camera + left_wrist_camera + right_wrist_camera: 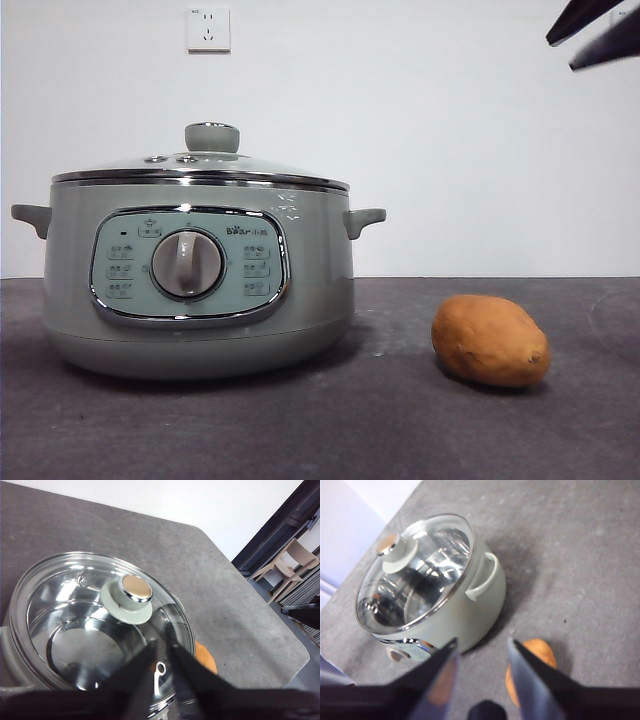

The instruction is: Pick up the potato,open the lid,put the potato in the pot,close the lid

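Front view: the pot stands on the dark grey table, toward the view's left, control panel and dial facing the camera.
Lid: the lid sits closed on the pot's rim, knob upright at its centre.
Potato: the potato lies on the table beside the pot, on the view's right, apart from it and untouched by either pincer.
Wall: a white socket is mounted on the pale wall above the pot.
Right pincer, position: the right pincer is raised above the table, well to the right of the pot; in the right wrist view the potato shows partly behind one jaw. The front view shows only two dark tips at the top right corner.
Right pincer, state: jaws spread apart, nothing between them.
Left pincer, position: the left pincer is raised higher than the pot, clear of the lid and its knob.
Left pincer, state: jaws close together with only a narrow slit between them, gripping nothing.
Left wrist view, extra: a sliver of the potato is visible past the pot's rim; the inside of the pot shows shiny metal through the glass.
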{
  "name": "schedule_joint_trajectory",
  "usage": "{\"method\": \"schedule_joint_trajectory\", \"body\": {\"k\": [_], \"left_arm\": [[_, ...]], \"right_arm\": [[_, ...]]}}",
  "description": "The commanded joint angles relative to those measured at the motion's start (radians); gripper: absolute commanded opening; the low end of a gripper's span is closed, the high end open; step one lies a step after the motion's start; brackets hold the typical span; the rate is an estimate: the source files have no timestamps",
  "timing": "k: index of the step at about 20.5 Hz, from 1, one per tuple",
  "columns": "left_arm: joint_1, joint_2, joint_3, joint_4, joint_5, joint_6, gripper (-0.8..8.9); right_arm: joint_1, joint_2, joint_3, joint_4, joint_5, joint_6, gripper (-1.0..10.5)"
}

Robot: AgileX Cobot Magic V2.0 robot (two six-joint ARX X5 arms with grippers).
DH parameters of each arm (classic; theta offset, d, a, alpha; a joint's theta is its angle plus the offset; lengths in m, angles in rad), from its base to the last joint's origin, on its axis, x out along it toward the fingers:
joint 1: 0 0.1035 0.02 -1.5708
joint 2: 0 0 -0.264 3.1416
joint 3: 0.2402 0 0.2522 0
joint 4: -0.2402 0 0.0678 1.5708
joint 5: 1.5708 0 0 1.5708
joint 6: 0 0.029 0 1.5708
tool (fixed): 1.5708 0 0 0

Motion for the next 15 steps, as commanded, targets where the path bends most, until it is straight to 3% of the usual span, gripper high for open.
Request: {"method": "schedule_joint_trajectory", "body": {"k": [1, 4, 12, 15], "left_arm": [[0.0, -0.004, 0.003, 0.003, 0.008, 0.011, 2.93], [0.0, -0.004, 0.003, 0.005, 0.008, 0.003, 2.92], [-0.02, -0.004, 0.003, 0.006, 0.008, 0.0, 2.92], [-0.033, -0.004, 0.003, 0.006, 0.007, 0.0, 2.92]], "right_arm": [[-0.001, 0.001, 0.004, -0.004, -0.005, -0.013, 5.4], [0.019, 0.005, 0.006, -0.005, 0.026, -0.01, 5.4], [0.325, 0.211, 0.07, -0.045, 0.461, -0.013, 5.4], [0.386, 0.348, 0.075, -0.029, 0.548, -0.013, 5.4]]}}
